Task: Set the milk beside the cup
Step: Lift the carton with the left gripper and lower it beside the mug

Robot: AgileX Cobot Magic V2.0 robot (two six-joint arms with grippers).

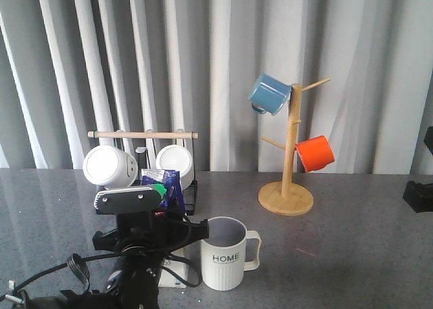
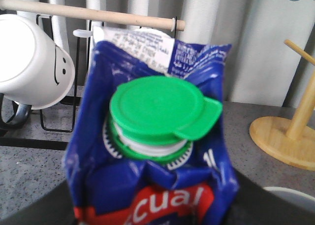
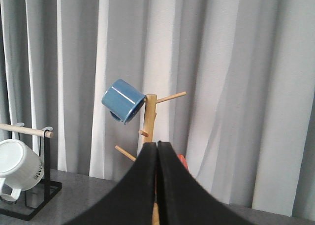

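Black wire mug rack (image 1: 191,187) directly behind left gripper (image 1: 152,221), which grasps blue gable-top milk carton (image 2: 152,151); ribbed off-white HOME cup (image 1: 224,253) just beside. Right gripper (image 3: 157,185) clenched, empty.

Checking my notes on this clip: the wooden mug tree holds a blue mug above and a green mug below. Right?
Not quite. The lower mug on the mug tree is orange, not green; the blue mug does hang above it. The front view shows this.

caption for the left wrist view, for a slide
Close-up of the milk carton's green cap, with a white mug on the black rack behind.
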